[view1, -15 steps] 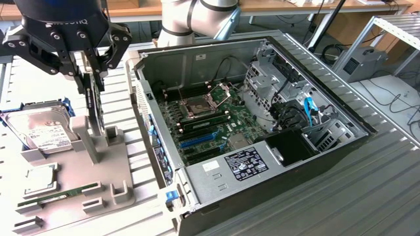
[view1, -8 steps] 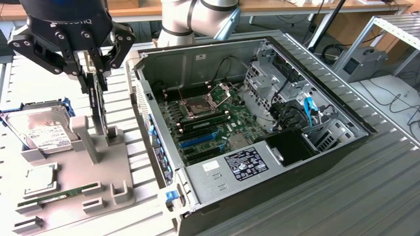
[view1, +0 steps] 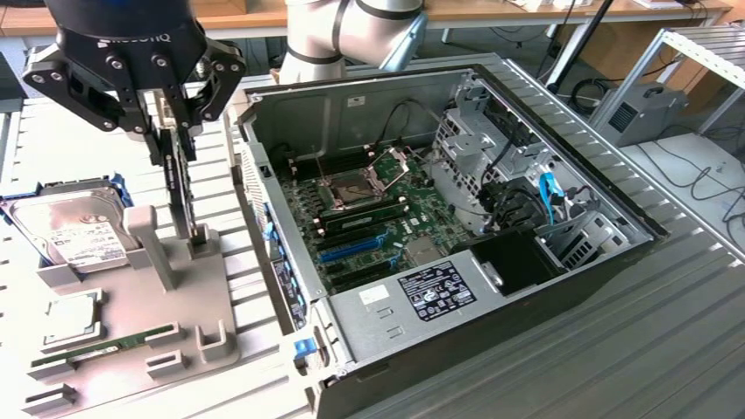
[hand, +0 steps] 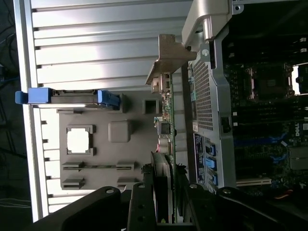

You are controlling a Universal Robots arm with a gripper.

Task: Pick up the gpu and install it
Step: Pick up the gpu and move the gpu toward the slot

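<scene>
The gpu [view1: 183, 188] hangs edge-on as a thin dark card, and my gripper [view1: 174, 140] is shut on its upper edge. Its lower end sits at the upright slot of the grey holder block [view1: 152, 288], left of the open computer case [view1: 349, 105] in the exterior view; I cannot tell whether it still touches the slot. In the wrist view the gpu [hand: 168, 120] runs away from my gripper [hand: 166, 197], green board edge and silver end bracket [hand: 169, 53] showing, with one black finger [hand: 142, 202] on either side of it.
A silver hard drive [view1: 70, 231] in a blue frame, a CPU [view1: 70, 319] and a narrow RAM stick [view1: 99, 345] rest on the holder block. Inside the case lie the motherboard [view1: 372, 218] with blue slots [view1: 349, 249], cables and a drive cage [view1: 477, 148].
</scene>
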